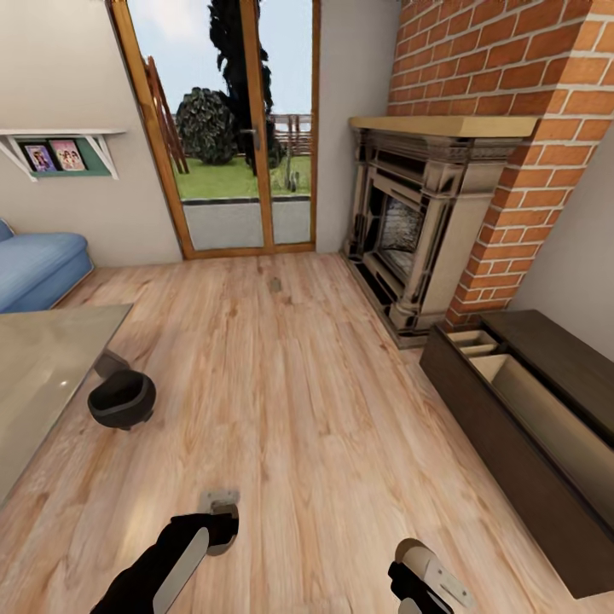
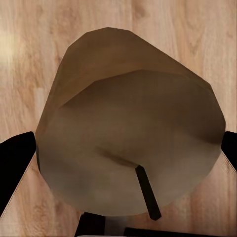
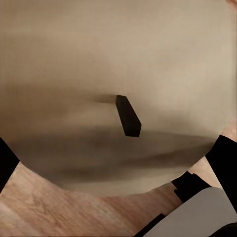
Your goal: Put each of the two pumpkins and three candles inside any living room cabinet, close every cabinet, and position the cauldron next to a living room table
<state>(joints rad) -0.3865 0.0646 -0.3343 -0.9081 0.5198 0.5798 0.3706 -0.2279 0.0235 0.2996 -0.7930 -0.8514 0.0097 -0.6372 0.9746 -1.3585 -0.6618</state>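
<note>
With a candle (image 2: pixel 131 133) clamped in each end effector (image 1: pixel 223 517), approach the cabinet's (image 1: pixel 520 452) open drawer slowly, or you risk striking its front.

No writing, label, brand or number can be read anywhere; the two small framed pictures (image 1: pixel 53 156) on the white wall shelf (image 1: pixel 60 135) are too blurred.
</note>
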